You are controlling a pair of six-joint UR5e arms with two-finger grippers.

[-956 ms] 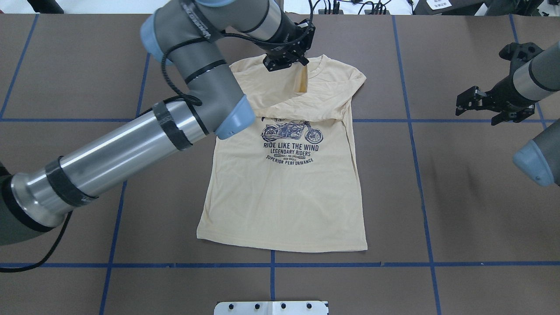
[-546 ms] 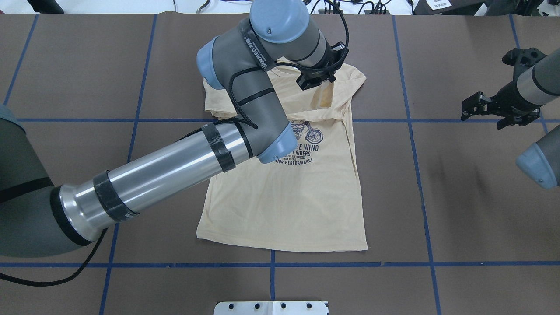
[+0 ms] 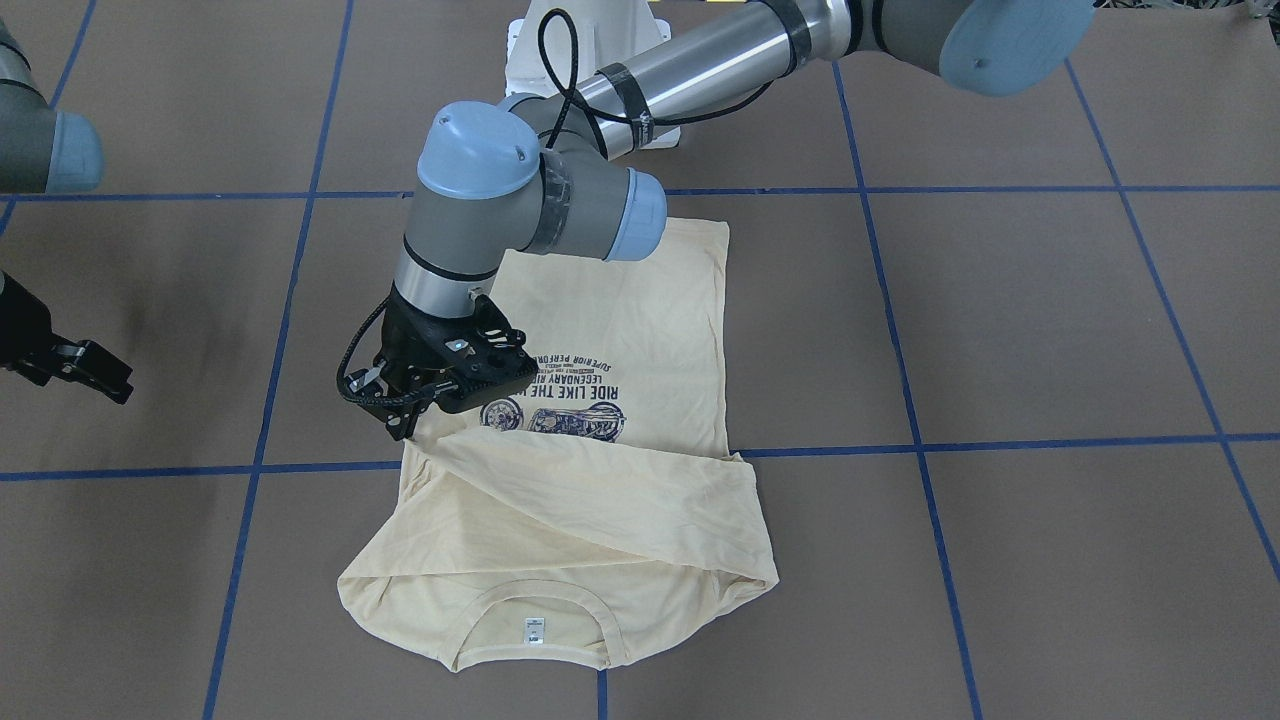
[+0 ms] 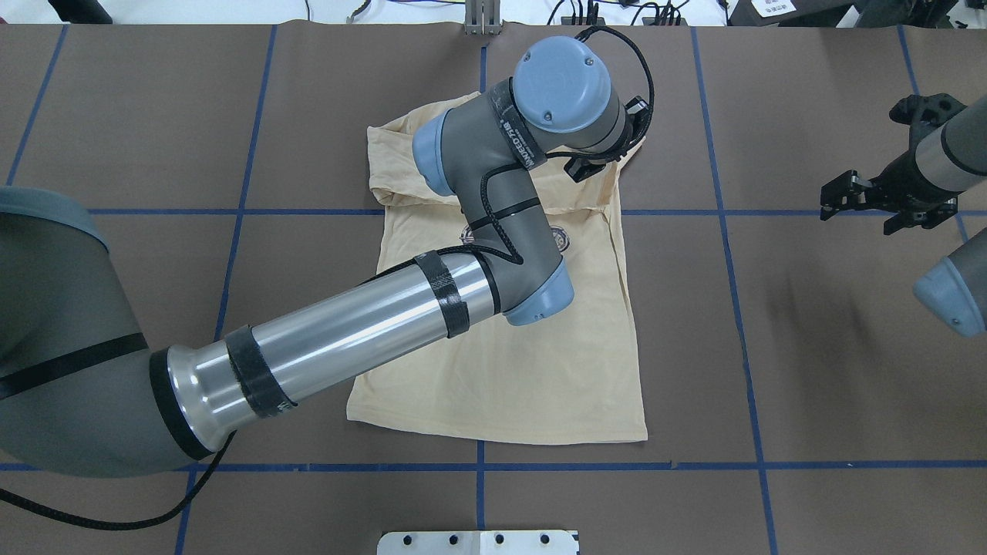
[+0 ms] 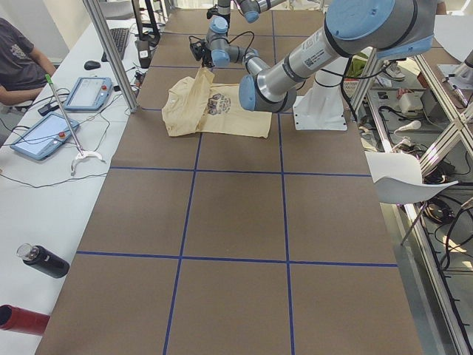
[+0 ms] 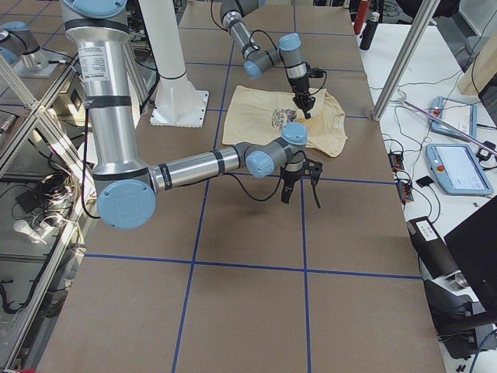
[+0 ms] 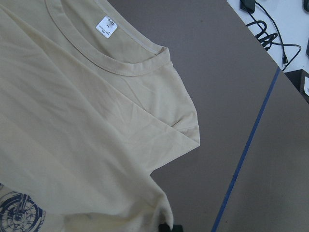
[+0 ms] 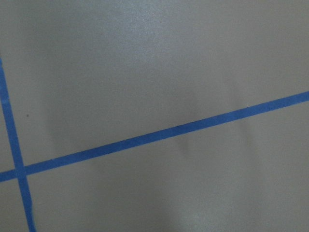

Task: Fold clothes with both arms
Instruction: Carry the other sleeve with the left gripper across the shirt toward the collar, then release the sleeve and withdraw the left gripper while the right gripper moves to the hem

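Note:
The cream long-sleeved T-shirt lies flat on the table with its hem toward the robot and its collar far. Its white neck tag also shows in the left wrist view. One sleeve is folded across the chest, just above the navy motorcycle print. My left gripper is shut on that sleeve's end at the shirt's right edge, raised over the table; in the overhead view the wrist mostly hides it. My right gripper is open and empty, well off to the right of the shirt.
Blue tape lines grid the brown table. The white pedestal base stands at the robot's edge. A side bench holds teach pendants and bottles, and a seated person is beside it.
My left gripper has carried the sleeve end rightward across the chest, from near the collar to the shirt's right edge. The right gripper has drifted slightly to the right.

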